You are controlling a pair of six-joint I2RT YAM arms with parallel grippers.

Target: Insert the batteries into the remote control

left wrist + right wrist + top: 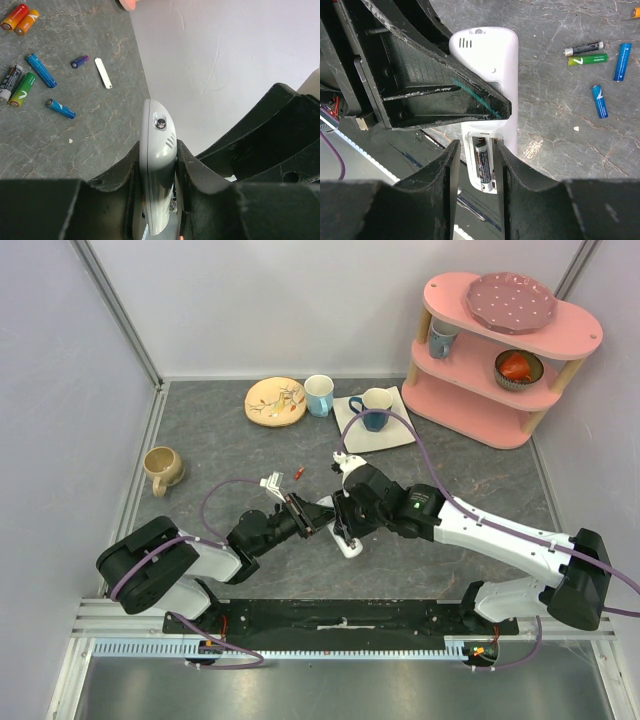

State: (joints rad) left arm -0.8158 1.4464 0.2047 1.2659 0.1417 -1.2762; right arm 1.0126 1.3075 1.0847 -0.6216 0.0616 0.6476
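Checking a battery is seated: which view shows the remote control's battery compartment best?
Right wrist: it looks into the open compartment of the remote control, a dark battery lying inside. Left wrist shows only its rounded tip clamped in the left gripper; top shows a white end, the rest hidden.

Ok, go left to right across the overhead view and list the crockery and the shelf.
Tan mug → patterned plate → pale blue cup → square white plate → pink shelf.

A robotics lab cell: white panels (300,300) on aluminium framing (119,312) enclose a grey tabletop (200,440) (3-tier pink shelf (470,405) of props).
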